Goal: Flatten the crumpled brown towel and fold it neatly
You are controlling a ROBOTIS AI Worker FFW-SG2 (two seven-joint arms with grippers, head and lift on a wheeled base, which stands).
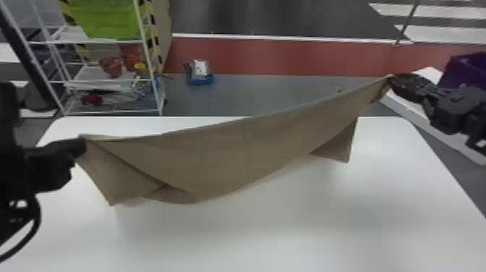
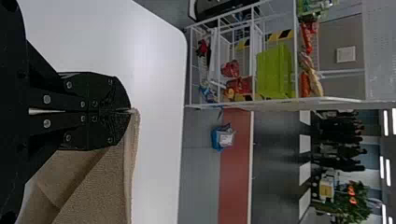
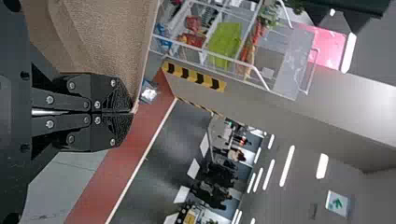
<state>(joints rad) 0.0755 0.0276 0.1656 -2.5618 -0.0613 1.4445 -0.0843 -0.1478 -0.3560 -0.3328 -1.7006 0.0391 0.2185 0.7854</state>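
One brown towel [image 1: 238,155] slung slantwise, flaps drooping | left pincer [image 1: 81,144], right pincer [image 1: 392,80]: each clamped on towel

Rough cloth towel [image 1: 231,155], smooth table [image 1: 253,235], green plastic bin [image 1: 108,21]

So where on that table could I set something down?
The white table looks bare on the robot's side of the towel and right of its dangling corner, out to the right edge. Crowded: the middle, where the towel stretches between left hand and right hand.

Towel [image 1: 246,152] over table [image 1: 289,231]; rack [image 1: 147,58] behind table, left; bin [image 1: 108,20] on rack.
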